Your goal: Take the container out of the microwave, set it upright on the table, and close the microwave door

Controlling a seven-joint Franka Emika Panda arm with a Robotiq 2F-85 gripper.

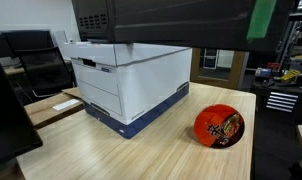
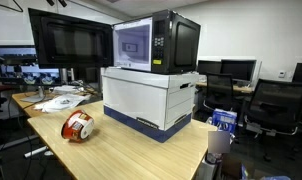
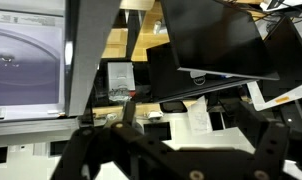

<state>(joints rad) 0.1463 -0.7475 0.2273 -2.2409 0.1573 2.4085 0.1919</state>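
The container, a small red bowl with a printed top, lies on its side on the light wood table. It also shows in an exterior view, to the left of the box. The black microwave stands on top of a white-and-blue box. The microwave door stands wide open. The microwave also shows in an exterior view at the top edge. In the wrist view my gripper is open and empty, close beside the microwave's window. The arm does not show in either exterior view.
A second wooden desk with papers stands behind the table. Dark monitors and office chairs surround it. A cup with blue items sits at the table's corner. The white-and-blue box takes up the table's middle.
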